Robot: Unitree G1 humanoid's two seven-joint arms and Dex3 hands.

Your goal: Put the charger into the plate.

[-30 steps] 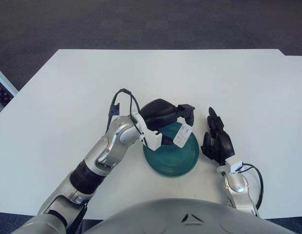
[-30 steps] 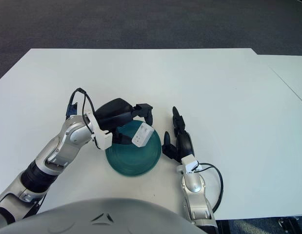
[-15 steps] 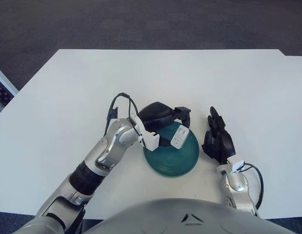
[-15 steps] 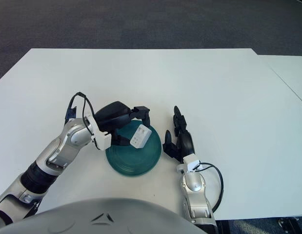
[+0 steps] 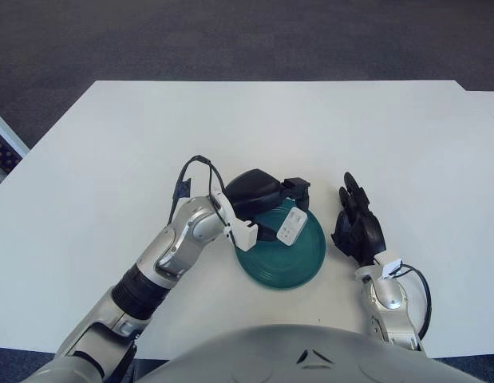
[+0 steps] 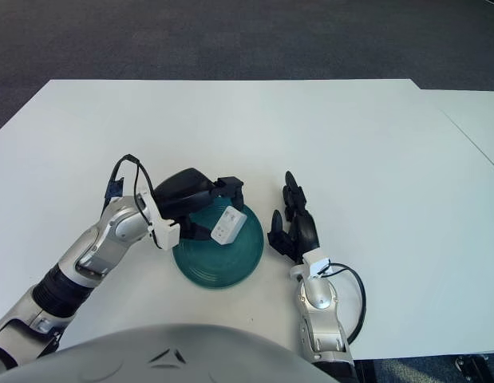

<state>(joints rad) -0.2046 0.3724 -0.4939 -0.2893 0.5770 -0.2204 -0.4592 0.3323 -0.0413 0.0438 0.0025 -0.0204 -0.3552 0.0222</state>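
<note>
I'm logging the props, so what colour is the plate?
The plate is dark teal green, clearest in the left eye view.

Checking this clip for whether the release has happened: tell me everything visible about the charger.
The charger is a small white rectangular block, plastic-looking, with faint markings on its upward face. It is tilted, over the inner part of the dark green plate, toward the plate's far side. The left hand is over it, dark fingers curled around its upper end, so it looks held rather than released. Whether its lower end touches the plate cannot be told. The right hand shows beside the plate, on its right.
</note>
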